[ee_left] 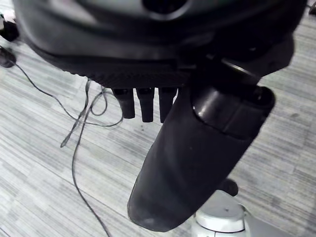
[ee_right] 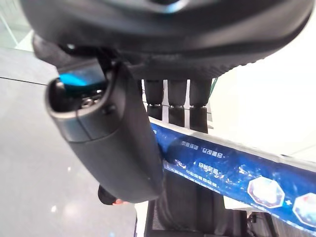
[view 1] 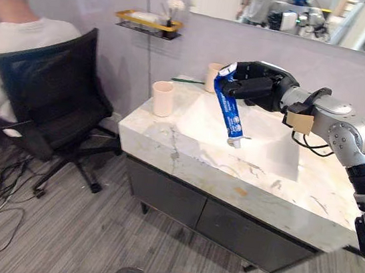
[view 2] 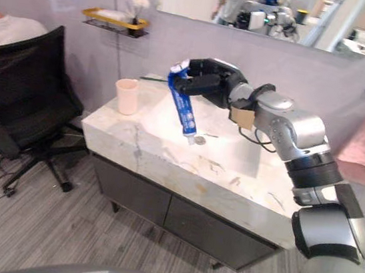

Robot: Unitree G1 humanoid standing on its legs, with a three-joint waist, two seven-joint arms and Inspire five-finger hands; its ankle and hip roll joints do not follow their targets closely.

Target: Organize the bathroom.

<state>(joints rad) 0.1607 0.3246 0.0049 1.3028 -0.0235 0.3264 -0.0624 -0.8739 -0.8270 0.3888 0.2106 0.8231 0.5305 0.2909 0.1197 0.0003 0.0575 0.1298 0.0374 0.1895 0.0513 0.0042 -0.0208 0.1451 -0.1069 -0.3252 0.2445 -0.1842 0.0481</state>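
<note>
**A:** Starting with the left eye view: where's the tube relative to the hand?

**B:** Right in it. The right hand reaches over the back of the counter, fingers and thumb curled round the tube's crimped top end. The tube hangs below the hand, long axis nearly upright, leaning a bit, cap end down over the sink. Can't tell if the cap touches the basin or just hovers over it.

**A:** So what does the next move hinge on?

**B:** My guess: the two cups. One cup sits at the counter's left corner, the other cup at the back edge just beside the hand. The back one is way closer, so if the tube goes in a cup, that's the short trip, and it's already roughly upright for it.

**A:** Right eye view?

**B:** Same story. The hand is clamped on the tube's upper end, cap end down above the sink. The left-corner cup sits well apart.

**A:** Left wrist view?

**B:** The left hand hangs low over the floor, fingers straight, holding nothing. The right one is the nearer by far.

**A:** Right wrist view?

**B:** Up close, the thumb and fingers pinch the tube, which runs crosswise between them.
</note>
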